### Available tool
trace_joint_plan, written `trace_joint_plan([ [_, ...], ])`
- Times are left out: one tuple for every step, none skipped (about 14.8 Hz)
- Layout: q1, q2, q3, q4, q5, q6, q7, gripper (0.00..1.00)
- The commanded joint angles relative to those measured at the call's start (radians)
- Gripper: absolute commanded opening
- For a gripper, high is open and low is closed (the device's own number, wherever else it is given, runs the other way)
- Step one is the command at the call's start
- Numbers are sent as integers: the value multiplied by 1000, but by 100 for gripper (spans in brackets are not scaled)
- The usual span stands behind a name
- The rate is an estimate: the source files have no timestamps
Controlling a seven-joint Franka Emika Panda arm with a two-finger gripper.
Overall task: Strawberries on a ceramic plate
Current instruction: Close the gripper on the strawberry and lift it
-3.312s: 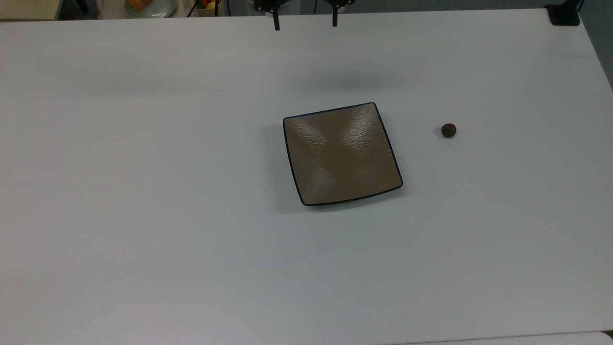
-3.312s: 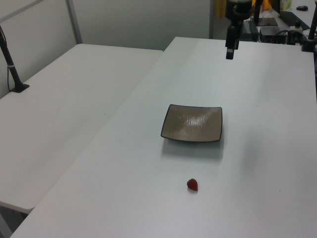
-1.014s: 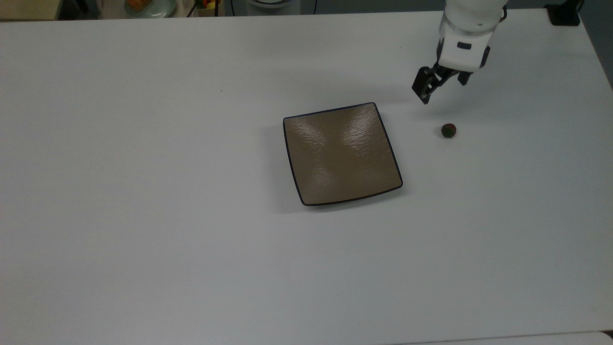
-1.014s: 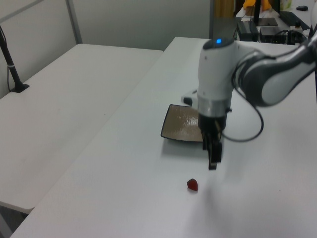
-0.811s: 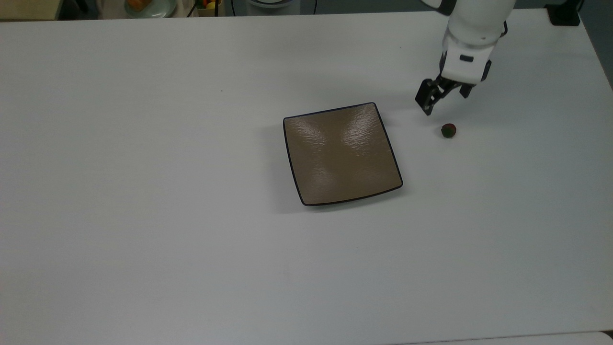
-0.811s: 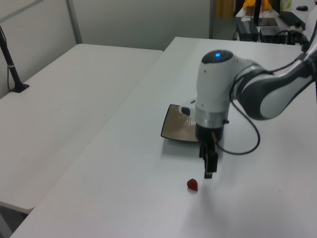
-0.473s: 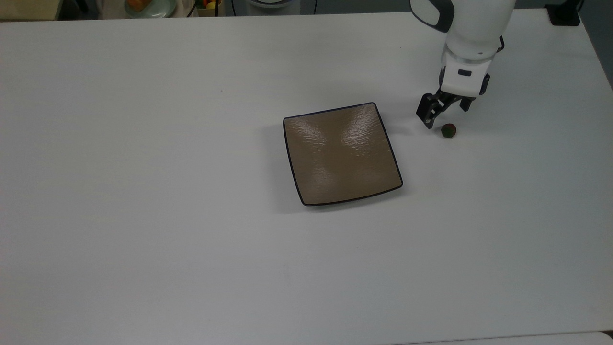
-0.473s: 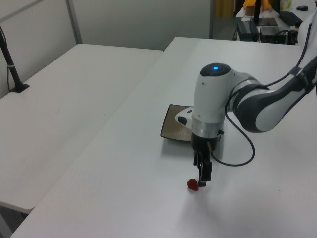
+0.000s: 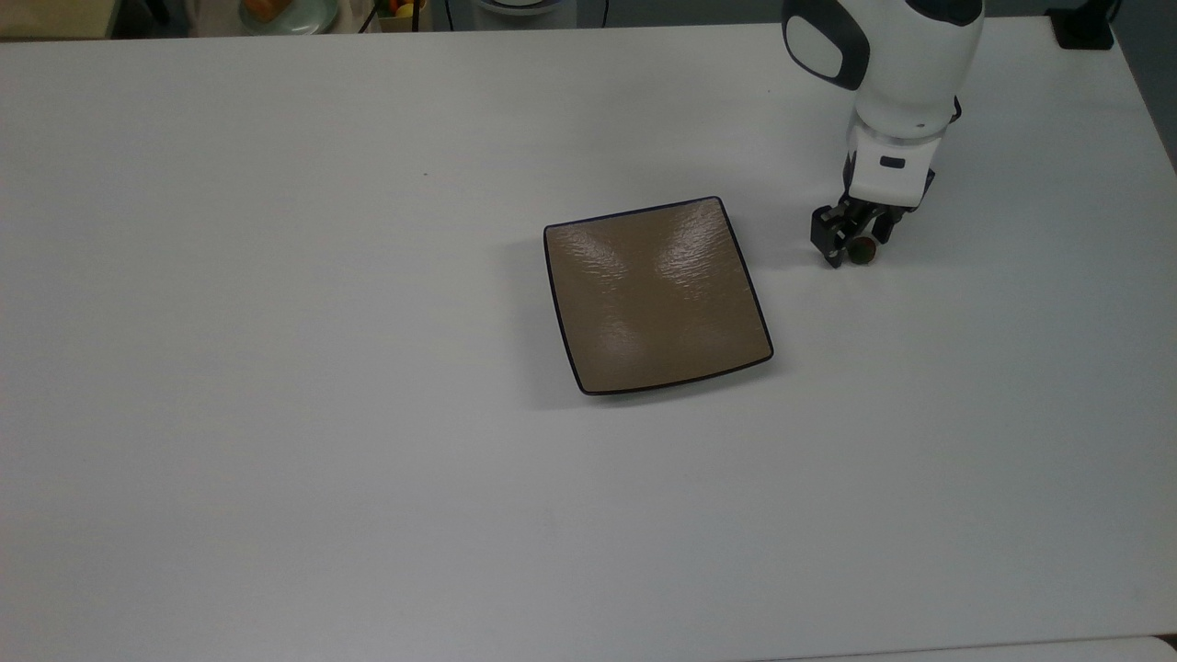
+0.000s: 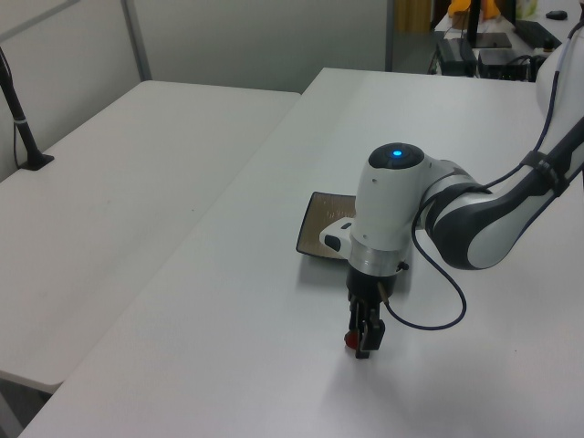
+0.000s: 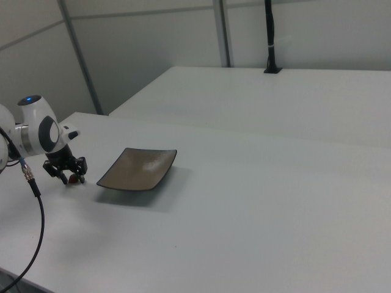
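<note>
My work surface is a broad matte white table (image 9: 276,414), and in the left view a second white table (image 10: 109,228) butts against it along the left view's left. On that one I see a black pole on a small flat base (image 10: 23,128), standing near the far edge. Past the top edge in the top view sits a pale round dish holding something orange (image 9: 276,14).

Two white tables (image 10: 128,164) stand side by side before pale wall panels (image 11: 153,49).
</note>
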Motion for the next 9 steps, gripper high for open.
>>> trace_joint_plan([
  [-5, 6, 7, 2, -17, 20, 25, 51],
  [-5, 8, 7, 2, -17, 20, 25, 42],
  [-5, 8, 7, 2, -17, 20, 25, 29],
  [-5, 6, 7, 2, -15, 20, 25, 17],
  [-5, 6, 7, 2, -12, 20, 25, 8],
  [-5, 6, 7, 2, -12, 20, 25, 2],
  [-8, 2, 9, 4, -6, 18, 26, 1],
  [-16, -6, 10, 4, -3, 15, 28, 1],
  [-22, -17, 19, 4, -5, 9, 28, 1],
])
